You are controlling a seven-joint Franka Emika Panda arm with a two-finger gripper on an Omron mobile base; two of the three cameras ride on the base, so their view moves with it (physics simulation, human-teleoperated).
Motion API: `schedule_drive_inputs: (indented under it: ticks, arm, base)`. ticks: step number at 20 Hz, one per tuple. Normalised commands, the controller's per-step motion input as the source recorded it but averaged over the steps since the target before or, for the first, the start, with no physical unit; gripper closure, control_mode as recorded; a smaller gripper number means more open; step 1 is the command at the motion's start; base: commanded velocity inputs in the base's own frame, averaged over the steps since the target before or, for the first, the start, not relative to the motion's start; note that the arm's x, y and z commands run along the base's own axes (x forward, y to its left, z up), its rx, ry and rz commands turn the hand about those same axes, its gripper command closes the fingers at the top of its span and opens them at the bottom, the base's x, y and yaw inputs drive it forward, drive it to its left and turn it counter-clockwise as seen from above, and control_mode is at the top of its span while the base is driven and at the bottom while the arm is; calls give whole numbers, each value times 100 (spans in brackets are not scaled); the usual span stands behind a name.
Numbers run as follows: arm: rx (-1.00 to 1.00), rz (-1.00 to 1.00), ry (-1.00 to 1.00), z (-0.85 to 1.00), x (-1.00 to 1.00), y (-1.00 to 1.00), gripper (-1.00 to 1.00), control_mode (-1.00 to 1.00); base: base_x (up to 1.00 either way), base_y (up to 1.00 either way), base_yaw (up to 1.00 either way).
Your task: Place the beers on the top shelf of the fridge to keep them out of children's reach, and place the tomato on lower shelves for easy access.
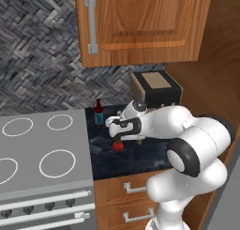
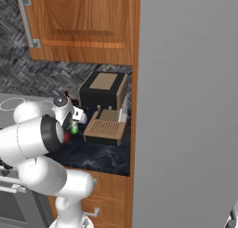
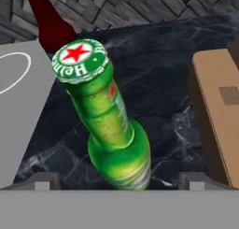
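Gripper: the gripper [image 3: 119,183] is held spread wide above the green bottle, with nothing grasped; one fingertip [image 3: 41,180] is seen on each side of the bottle's base in the hand view.
Green bottle: the green bottle [image 3: 109,120] is stood upright on the dark counter [image 3: 163,74], its cap marked with a red star; a small green patch [image 2: 73,128] is seen just past the hand in the right base view.
Brown bottle: the brown bottle [image 1: 99,112] is stood upright at the back of the counter, just beside the stove [image 1: 42,149], behind the green bottle.
Tomato: the tomato [image 1: 118,146] is rested on the counter, below the wrist in the left base view.
Fridge: the fridge [image 2: 186,106] is seen as a grey wall right of the counter, its door shut.
Coffee machine: a dark and tan coffee machine [image 2: 104,90] is placed at the counter's back right.
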Motion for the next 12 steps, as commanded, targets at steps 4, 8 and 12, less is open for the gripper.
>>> schedule_drive_inputs:
  ticks: [4,8,12]
  arm:
    - [0,0,0,-15,26,1,-100,-100]
    - [0,0,0,-14,25,2,-100,-100]
    - [0,0,0,-17,24,6,-100,-100]
  base:
    - [0,0,0]
    - [0,0,0]
    - [0,0,0]
